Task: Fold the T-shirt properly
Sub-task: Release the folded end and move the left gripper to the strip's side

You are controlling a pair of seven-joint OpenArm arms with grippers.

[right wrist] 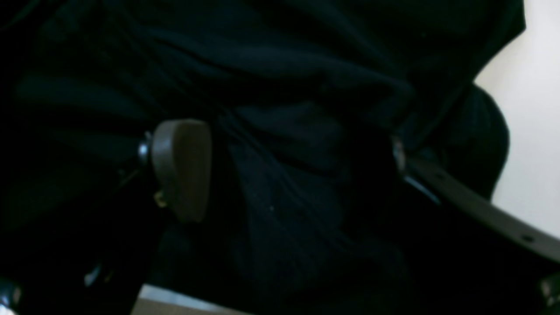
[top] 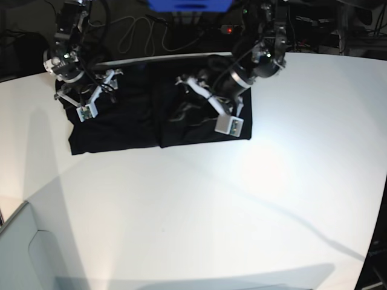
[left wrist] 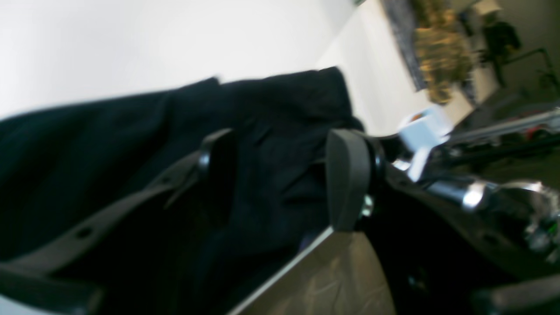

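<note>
T-shirt [top: 157, 115]: I see it lying black and rumpled at the table's [top: 242, 205] far edge | left gripper [left wrist: 284, 175]: jaws apart over the cloth, gripping nothing | right gripper [right wrist: 284, 170]: spread wide above dark folds, empty

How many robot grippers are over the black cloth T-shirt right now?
2. The left gripper is over the black cloth T-shirt's right half in the base view; the right gripper is over its left edge. Both are open, none hidden.
</note>
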